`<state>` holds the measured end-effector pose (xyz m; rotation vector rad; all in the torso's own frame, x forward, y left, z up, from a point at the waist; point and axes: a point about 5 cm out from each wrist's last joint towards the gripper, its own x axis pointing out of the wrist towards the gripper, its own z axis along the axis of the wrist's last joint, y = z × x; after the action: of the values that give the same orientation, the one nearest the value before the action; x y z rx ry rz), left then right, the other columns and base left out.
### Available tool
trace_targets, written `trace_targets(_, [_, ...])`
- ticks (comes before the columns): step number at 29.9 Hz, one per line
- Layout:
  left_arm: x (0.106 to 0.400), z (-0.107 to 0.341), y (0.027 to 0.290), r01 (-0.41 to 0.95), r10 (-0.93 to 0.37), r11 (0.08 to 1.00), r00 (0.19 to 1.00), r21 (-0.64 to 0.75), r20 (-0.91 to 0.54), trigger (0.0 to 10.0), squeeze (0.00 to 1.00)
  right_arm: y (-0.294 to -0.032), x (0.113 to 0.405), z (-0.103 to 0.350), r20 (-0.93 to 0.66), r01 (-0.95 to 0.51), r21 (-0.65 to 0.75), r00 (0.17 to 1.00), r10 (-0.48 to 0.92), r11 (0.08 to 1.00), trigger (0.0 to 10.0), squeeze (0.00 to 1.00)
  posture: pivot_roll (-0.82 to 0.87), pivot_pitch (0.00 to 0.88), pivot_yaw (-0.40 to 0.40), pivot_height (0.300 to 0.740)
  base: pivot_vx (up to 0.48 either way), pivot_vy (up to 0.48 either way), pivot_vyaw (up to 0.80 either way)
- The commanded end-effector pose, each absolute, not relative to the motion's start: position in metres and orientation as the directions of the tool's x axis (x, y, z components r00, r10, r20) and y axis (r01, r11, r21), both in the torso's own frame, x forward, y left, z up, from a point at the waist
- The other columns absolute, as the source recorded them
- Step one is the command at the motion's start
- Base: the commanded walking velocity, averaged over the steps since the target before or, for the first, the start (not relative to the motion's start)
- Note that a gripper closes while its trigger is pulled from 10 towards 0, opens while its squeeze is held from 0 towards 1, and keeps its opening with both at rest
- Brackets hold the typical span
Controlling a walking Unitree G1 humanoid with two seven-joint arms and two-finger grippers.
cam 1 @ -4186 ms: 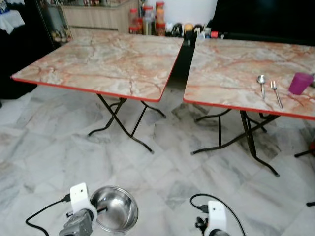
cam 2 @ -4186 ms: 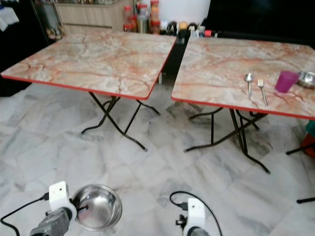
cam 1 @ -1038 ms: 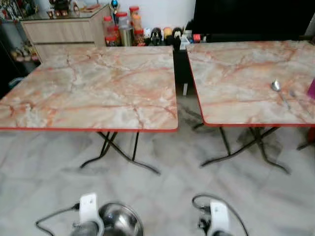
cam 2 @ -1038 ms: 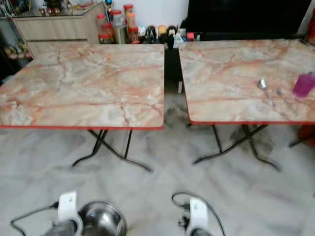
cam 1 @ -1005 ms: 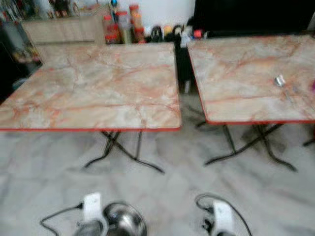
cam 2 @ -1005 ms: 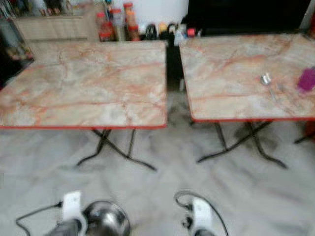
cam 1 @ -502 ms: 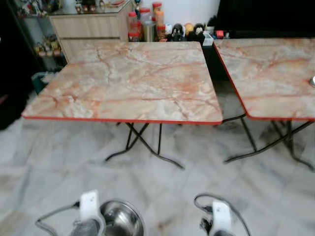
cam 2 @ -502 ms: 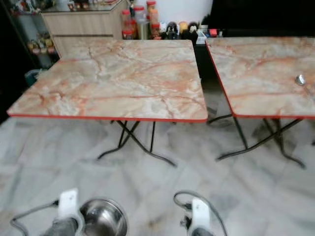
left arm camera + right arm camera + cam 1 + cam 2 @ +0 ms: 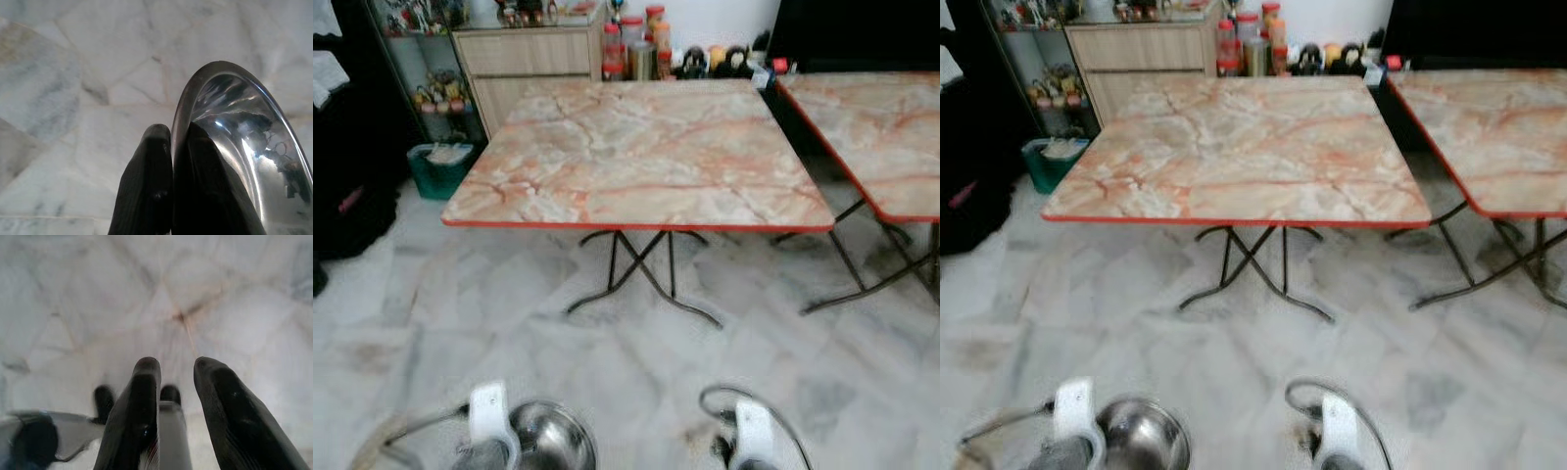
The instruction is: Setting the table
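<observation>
A shiny steel bowl (image 9: 554,442) hangs low over the marble floor at my left side. My left gripper (image 9: 172,133) is shut on its rim, one black finger inside the bowl (image 9: 244,147) and one outside. My right gripper (image 9: 177,366) hangs beside it over the floor, open with nothing between its fingers. Straight ahead stands a folding table (image 9: 646,147) with a pink marble-pattern top and red edge; its top is bare. A second table (image 9: 886,127) of the same kind stands to its right, partly cut off.
The near table rests on crossed black metal legs (image 9: 641,274). Behind it are a wooden cabinet (image 9: 533,59) and several jars (image 9: 641,49). A green bin (image 9: 438,168) and dark bags (image 9: 352,196) stand at the left. Open marble floor (image 9: 636,362) lies between me and the table.
The camera has turned left: the left table now sits in the middle, and the right table's spoon, fork and purple cup have left the picture. The bowl stays in my left gripper.
</observation>
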<state>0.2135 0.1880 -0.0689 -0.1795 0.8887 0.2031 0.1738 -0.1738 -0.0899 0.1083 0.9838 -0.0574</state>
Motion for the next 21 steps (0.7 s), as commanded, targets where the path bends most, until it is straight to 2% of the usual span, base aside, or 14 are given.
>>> trace_targets(1, [0.218,-0.065,0.195,-0.240,0.119,0.970,0.629,-0.046,-0.768,10.0,0.00,-0.169,0.181,-0.087,-0.820,0.098,0.080,0.573,0.010,0.992,10.0,0.00,-0.07,0.000,0.008,0.740,0.000,0.000,0.00])
trace_targets(11, [0.221,-0.063,0.196,-0.244,0.115,0.968,0.647,-0.062,-0.754,10.0,0.00,-0.168,0.180,-0.087,-0.820,0.095,0.083,0.572,0.014,0.992,10.0,0.00,-0.07,0.000,0.014,0.740,0.049,0.000,0.00])
trace_targets(16, [0.232,-0.055,0.194,-0.340,0.085,0.912,0.708,-0.232,-0.701,10.0,0.00,-0.167,0.181,-0.087,-0.818,0.089,0.083,0.575,0.017,0.993,10.0,0.00,-0.07,0.000,0.013,0.740,0.104,0.000,0.00])
trace_targets(21, [0.232,-0.055,0.195,-0.339,0.092,0.915,0.703,-0.219,-0.705,10.0,0.00,-0.167,0.182,-0.087,-0.817,0.084,0.081,0.576,0.018,0.993,10.0,0.00,-0.07,0.000,0.012,0.740,0.000,0.000,0.00])
